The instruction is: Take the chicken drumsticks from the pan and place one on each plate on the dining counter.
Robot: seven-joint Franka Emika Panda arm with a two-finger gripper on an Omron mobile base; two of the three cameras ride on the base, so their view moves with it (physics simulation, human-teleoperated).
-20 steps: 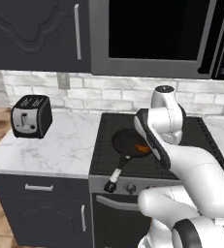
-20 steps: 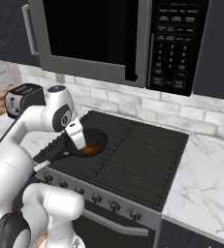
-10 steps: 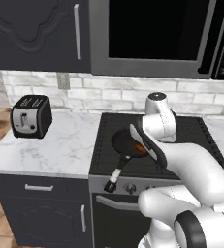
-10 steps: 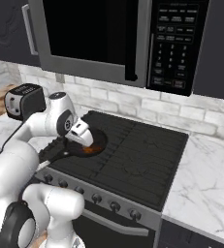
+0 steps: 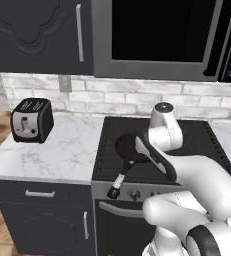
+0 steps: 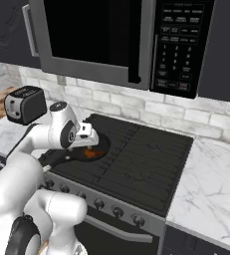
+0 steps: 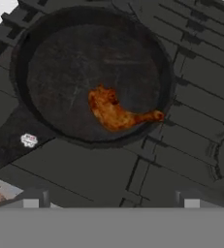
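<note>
Drumstick (image 7: 114, 112) in the pan (image 7: 45, 72) looks light, greasy; we'd pinch its thick meaty end; end effector (image 6: 89, 135) state unclear.

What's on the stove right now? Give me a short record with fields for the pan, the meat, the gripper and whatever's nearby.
pan: black pan on the stove, front left grate, handle pointing off the front edge
meat: one chicken drumstick seen lying in the pan
gripper: gripper above the pan, not touching the drumstick; open or shut unclear
nearby: toaster on the counter, microwave above
</note>
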